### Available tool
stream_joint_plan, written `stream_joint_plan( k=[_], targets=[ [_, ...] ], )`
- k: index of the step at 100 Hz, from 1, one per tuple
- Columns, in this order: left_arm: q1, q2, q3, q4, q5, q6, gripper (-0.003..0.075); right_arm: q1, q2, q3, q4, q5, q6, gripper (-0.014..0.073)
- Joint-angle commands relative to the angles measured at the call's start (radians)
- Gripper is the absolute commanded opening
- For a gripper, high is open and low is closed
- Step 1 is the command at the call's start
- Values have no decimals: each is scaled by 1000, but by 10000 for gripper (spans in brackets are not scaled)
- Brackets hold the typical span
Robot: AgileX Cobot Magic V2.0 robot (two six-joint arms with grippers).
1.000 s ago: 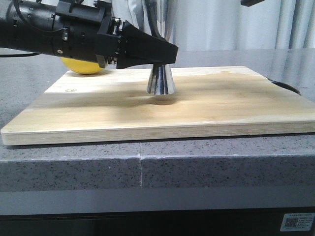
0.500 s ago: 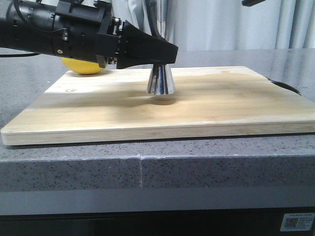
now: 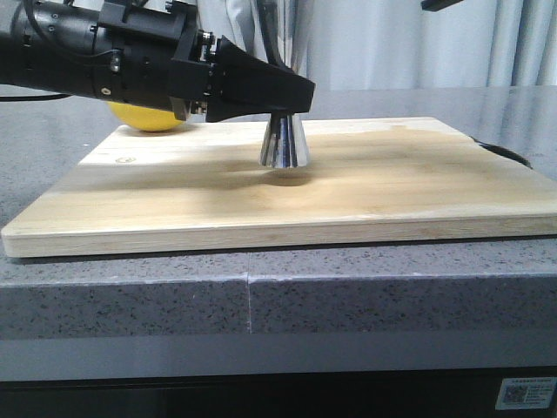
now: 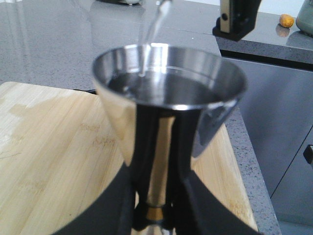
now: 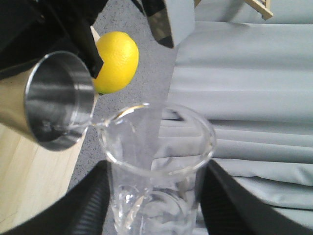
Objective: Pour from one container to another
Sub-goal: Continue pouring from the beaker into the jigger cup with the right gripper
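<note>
The steel jigger (image 3: 285, 144) is held just above the wooden board (image 3: 365, 192). My left gripper (image 3: 300, 91) is shut on its narrow waist, at the gold band (image 4: 156, 213). Its top cup (image 4: 168, 93) holds clear liquid. A thin stream (image 4: 152, 27) falls into the cup from above. My right gripper (image 5: 156, 193) is shut on the clear glass beaker (image 5: 156, 156). The beaker is tilted, with its pour lip (image 5: 105, 122) at the jigger's rim (image 5: 61, 100). In the front view the beaker is out of frame and only a dark corner of the right arm (image 3: 444, 4) shows.
A yellow lemon (image 3: 148, 117) lies behind the left gripper at the board's far left corner. The board sits on a grey speckled counter (image 3: 392, 287), whose front edge is near the camera. Grey curtains (image 3: 418, 43) hang behind.
The jigger and left gripper have held still. The dark corner of the right arm at the top of the front view has shifted very slightly.
</note>
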Motion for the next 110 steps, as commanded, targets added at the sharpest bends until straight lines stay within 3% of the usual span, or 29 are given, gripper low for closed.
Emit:
stream_joint_plan(
  k=[1,70,110],
  targets=[
    [-10,-57,-28,-67,115,-6,-19,0,-41,-38,-3,27,-4,309],
    [-10,-57,-28,-67,115,-6,-19,0,-41,-38,9,30,-2,309],
    [-10,-57,-28,-67,115,-6,-19,0,-41,-38,67,-8,153,309]
  ],
)
